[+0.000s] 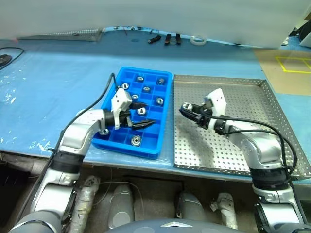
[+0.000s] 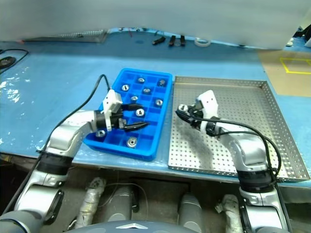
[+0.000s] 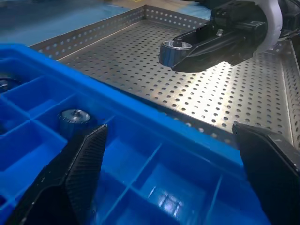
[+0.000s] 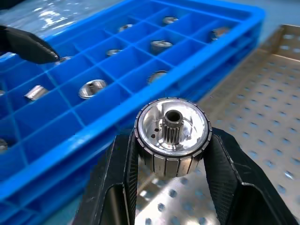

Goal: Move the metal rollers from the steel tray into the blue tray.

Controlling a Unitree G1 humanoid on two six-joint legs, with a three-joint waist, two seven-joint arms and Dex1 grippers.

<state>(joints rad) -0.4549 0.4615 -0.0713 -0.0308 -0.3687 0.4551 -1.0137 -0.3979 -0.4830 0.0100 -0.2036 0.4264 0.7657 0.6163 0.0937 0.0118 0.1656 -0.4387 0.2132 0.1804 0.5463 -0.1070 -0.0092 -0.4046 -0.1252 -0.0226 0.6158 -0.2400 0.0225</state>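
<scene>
Now roller (image 4: 172, 138) silvery, ribbed rim, toothed hub, in R tool (image 4: 171, 161).

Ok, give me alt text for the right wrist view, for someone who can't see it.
The right gripper clamps a metal roller over the steel tray, beside the blue tray, several of whose compartments already hold rollers.

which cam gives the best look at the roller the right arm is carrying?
Right wrist view: the metal roller sits close up, clamped between the right end effector's fingers, toothed centre hub visible. Left wrist view shows it from the side over the steel tray. In the eye views it's a small silvery spot near the blue tray.
</scene>
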